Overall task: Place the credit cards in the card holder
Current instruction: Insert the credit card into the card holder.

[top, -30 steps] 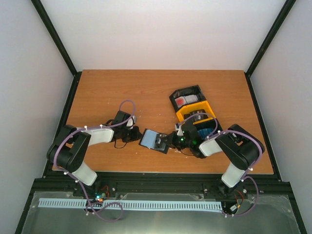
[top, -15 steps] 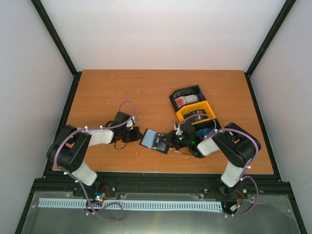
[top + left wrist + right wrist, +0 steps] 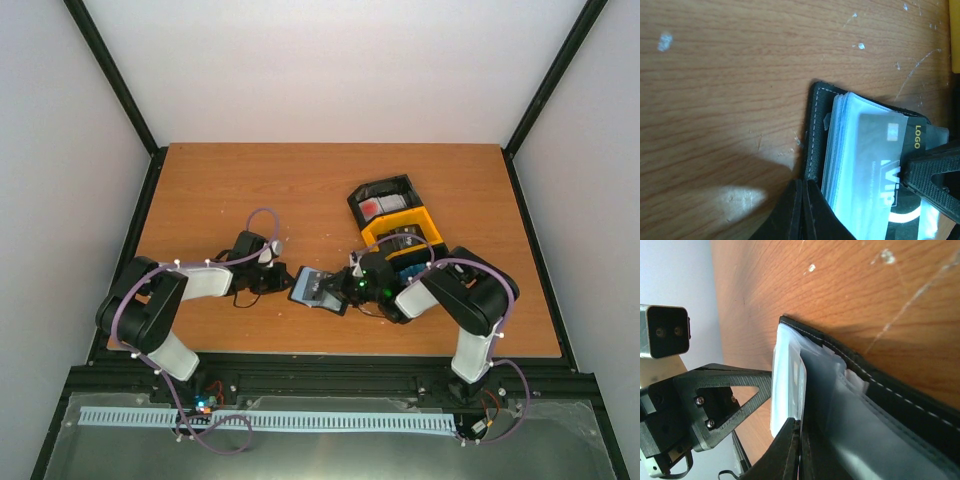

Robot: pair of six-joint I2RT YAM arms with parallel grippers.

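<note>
The black card holder lies open on the table between my two grippers, its translucent light blue sleeves facing up. In the left wrist view my left gripper is shut, its tip touching the holder's stitched black edge. My right gripper is shut on a dark grey credit card printed "LOGO" and "VIP". The card is partly inside a sleeve and shows through it. In the right wrist view the card is edge-on, going into the holder. From above, the left gripper and right gripper flank the holder.
A joined row of trays stands behind the right arm. The black tray holds a red-and-white card; the yellow tray is partly hidden by the arm. The left gripper's finger shows in the right wrist view.
My right gripper has moved a little to the left with the grey card, which sits deeper in the holder's sleeve. The left gripper has stayed at the holder's edge.
</note>
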